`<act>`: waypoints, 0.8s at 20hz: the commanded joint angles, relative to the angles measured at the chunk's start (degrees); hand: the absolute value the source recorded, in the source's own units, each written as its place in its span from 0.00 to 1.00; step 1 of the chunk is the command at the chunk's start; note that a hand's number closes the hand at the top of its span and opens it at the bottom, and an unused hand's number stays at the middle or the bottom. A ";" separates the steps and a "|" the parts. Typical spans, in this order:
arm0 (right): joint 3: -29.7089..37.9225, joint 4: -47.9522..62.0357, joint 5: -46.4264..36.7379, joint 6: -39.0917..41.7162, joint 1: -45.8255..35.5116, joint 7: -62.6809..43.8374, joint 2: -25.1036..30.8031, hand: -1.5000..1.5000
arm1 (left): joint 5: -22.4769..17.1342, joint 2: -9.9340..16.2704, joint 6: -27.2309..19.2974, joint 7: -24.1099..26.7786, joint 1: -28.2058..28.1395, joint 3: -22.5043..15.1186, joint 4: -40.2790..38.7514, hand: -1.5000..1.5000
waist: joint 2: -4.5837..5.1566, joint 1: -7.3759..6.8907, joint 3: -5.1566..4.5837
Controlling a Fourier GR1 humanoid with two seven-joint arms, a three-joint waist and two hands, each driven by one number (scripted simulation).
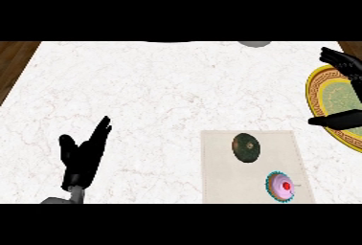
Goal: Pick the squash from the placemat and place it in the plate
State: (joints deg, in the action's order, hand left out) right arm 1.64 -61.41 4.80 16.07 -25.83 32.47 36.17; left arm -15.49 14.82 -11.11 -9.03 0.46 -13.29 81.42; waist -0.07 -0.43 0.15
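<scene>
Dark green squash lying on beige placemat, pink cupcake near it, yellow-rimmed plate at right edge, right hand spread open over plate, holding nothing, left hand open, resting lower left on marble counter.

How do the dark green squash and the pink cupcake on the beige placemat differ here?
The dark green, oval squash is plain and dull, while the pink-frosted cupcake is bright, with a red dot on top and a teal frilled wrapper. The squash lies near the back edge of the beige placemat; the cupcake sits at its lower right. The squash looks slightly larger. Both rest on the placemat, untouched by either robot hand.
</scene>
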 commanded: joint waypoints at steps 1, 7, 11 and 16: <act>-6.31 -3.63 -7.78 3.70 1.58 -2.16 5.91 0.00 | -1.63 0.79 2.22 -0.81 -0.05 0.98 -0.73 0.50 | -0.07 0.61 -0.27; -10.46 -15.68 -11.49 6.32 2.19 -13.21 7.74 0.00 | -0.04 -0.19 1.82 0.10 -1.07 0.55 -0.87 0.50 | -0.25 1.07 -0.25; -14.28 -18.76 -17.78 2.63 1.86 -20.51 3.40 0.00 | 0.30 -1.57 0.51 -1.94 -1.60 0.34 0.90 0.50 | -0.04 0.24 -0.18; -18.04 -27.69 -22.98 0.15 7.17 -28.84 -1.89 0.00 | 1.08 -2.24 0.99 -1.89 -3.43 0.24 2.98 0.50 | -0.10 0.36 -0.17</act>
State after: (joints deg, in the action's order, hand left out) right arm -12.86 -84.13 -13.73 18.39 -20.78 10.04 38.15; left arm -14.28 13.64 -10.37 -9.63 -0.66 -12.07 82.49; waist -0.32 0.09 0.15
